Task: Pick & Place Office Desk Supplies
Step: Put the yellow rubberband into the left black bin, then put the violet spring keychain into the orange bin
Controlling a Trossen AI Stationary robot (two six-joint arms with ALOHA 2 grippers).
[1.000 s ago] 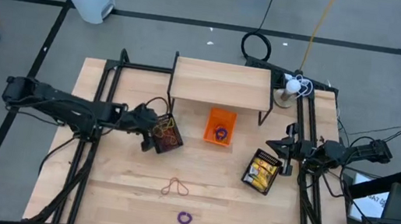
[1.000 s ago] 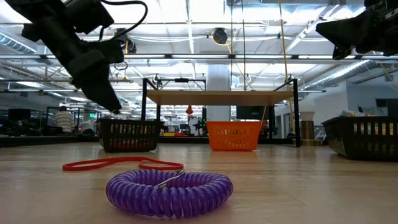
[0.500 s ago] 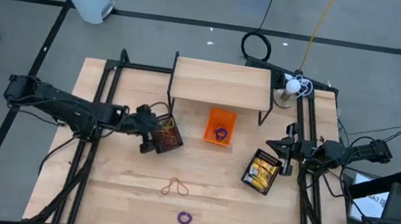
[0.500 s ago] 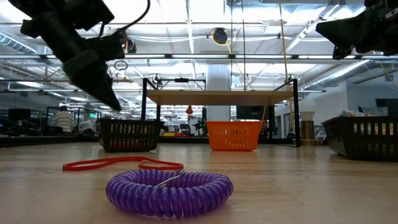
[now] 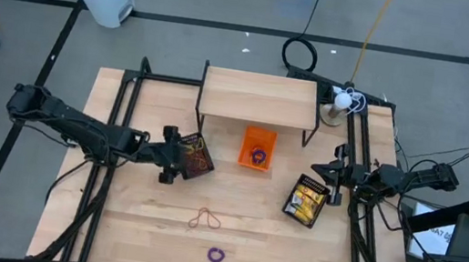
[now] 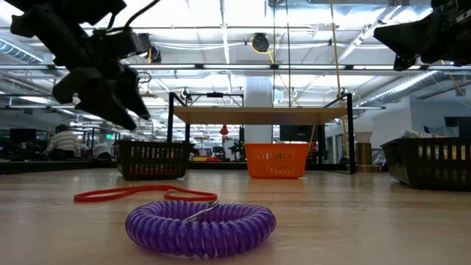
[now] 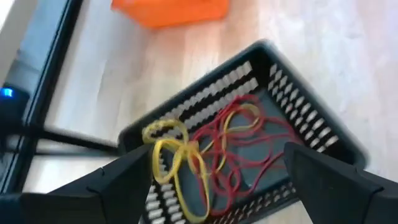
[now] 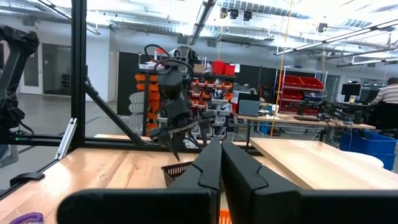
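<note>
My left gripper hangs open, tipped down, just above the near left rim of a black basket. Red and yellow rubber bands lie in that basket. A red rubber band and a purple coil ring lie loose on the table near its front edge. An orange basket holds a purple ring. My right gripper is shut and raised at the table's right side, beside a second black basket with yellow pieces.
A raised wooden shelf on black legs stands at the table's far side behind the orange basket. Black frame rails run along both table sides. A small white object on a round base stands at the far right corner.
My left gripper has rolled about its own pointing line and shifted a little toward the table's near edge. It stays open above the black basket's left side. The loose band, the coil ring and the baskets have kept their places.
</note>
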